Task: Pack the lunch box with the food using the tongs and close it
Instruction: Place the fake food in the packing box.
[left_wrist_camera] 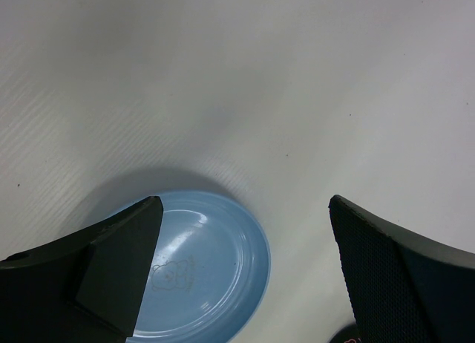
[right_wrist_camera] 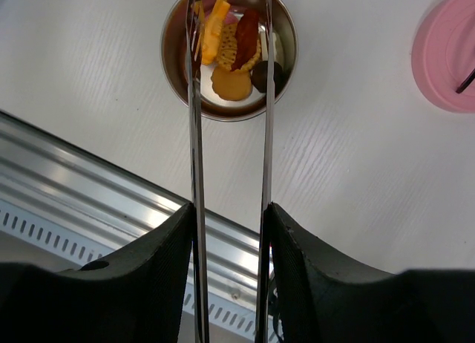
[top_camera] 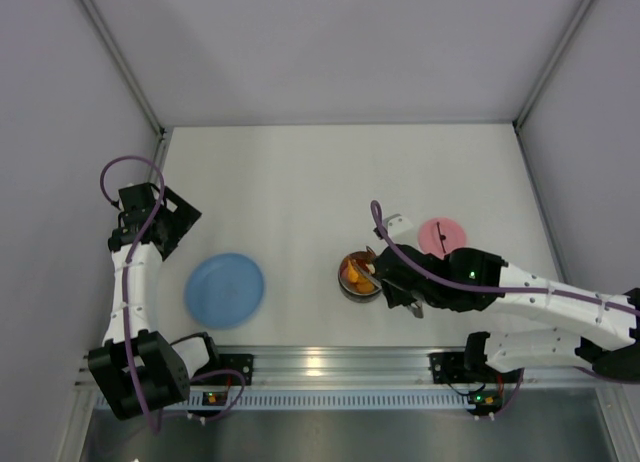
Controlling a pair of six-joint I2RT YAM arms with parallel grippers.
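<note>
Setting: white table [top_camera: 330, 172] boxed in by pale walls, with an aluminium rail [top_camera: 330, 362] along the near edge.

Left side: the left arm is folded back. The left gripper [left_wrist_camera: 245, 202] hangs with its jaws wide apart and nothing between them, above the edge of the blue plate [left_wrist_camera: 223, 269]. No food is visible on the part of the plate that shows.

Centre: the lunch box [right_wrist_camera: 223, 111], a small steel bowl, stands just beyond the rail. The food [right_wrist_camera: 231, 82] lies inside it: orange and yellow slices, a tan round biscuit, a dark red piece and a dark brown bit.

Right of centre: the right gripper [right_wrist_camera: 228, 209] clamps the tongs [right_wrist_camera: 194, 157] from outside, one finger pressed on each arm. The tong arms run parallel and apart, and the tips reach into the bowl. The frame edge cuts off the tips, so I cannot tell whether they hold anything.

Far right: the pink lid [right_wrist_camera: 449, 53] lies flat on the table near the bowl, not on it.

Judgement: packing looks nearly complete, and closing remains. Lift the tongs straight up so the tips neither drag pieces out nor nudge the light bowl. Keep enough squeeze that the tongs do not slip.
</note>
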